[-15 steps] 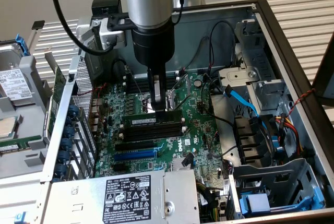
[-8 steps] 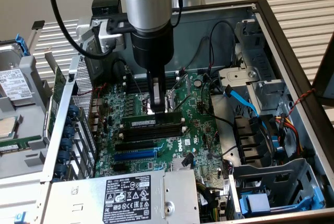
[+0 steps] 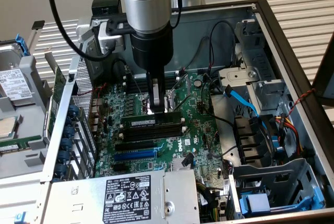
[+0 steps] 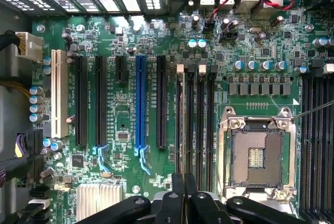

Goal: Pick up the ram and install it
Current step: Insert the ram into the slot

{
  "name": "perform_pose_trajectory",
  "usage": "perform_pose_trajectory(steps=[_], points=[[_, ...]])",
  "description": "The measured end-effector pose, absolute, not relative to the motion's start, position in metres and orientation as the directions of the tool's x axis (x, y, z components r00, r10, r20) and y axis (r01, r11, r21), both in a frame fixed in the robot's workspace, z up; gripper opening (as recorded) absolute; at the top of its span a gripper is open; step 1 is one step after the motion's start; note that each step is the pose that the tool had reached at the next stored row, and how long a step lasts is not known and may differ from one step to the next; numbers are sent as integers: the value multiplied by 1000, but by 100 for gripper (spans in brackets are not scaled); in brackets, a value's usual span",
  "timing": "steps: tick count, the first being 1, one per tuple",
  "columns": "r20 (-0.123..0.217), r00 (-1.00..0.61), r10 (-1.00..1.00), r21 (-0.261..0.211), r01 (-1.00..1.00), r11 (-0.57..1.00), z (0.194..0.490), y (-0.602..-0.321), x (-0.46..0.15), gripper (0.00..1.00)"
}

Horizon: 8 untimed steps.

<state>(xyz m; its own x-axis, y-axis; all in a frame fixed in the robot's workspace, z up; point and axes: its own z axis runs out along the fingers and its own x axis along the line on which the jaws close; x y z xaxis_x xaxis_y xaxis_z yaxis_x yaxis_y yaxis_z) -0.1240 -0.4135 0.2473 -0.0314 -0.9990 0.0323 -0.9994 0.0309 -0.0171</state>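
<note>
The ram (image 3: pixel 141 123) is a thin dark green stick with a pale label. It is held on edge above the black memory slots (image 3: pixel 154 131) on the motherboard (image 3: pixel 198 135). My gripper (image 3: pixel 157 110) comes straight down onto the middle of its top edge, jaws shut on the stick. In the wrist view the ram (image 4: pixel 181 119) shows edge-on as a thin line above the black slots (image 4: pixel 201 125), at the side nearest the blue slot. It runs in under my closed gripper (image 4: pixel 183 185).
The open CPU socket (image 4: pixel 255 156) lies right beside the memory slots, and a blue slot (image 4: pixel 140 104) on their other side. Case walls ring the board. A power supply (image 3: pixel 130 195) sits in front, drive cages and cables (image 3: pixel 242 98) on the exterior view's right, and a hard drive (image 3: pixel 13 85) outside on its left.
</note>
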Motion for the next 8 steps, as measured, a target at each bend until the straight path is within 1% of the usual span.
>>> perform_pose_trajectory(steps=[8], points=[[28, -31, -999, -17, -999, 31, 247, -416, -124, 12]])
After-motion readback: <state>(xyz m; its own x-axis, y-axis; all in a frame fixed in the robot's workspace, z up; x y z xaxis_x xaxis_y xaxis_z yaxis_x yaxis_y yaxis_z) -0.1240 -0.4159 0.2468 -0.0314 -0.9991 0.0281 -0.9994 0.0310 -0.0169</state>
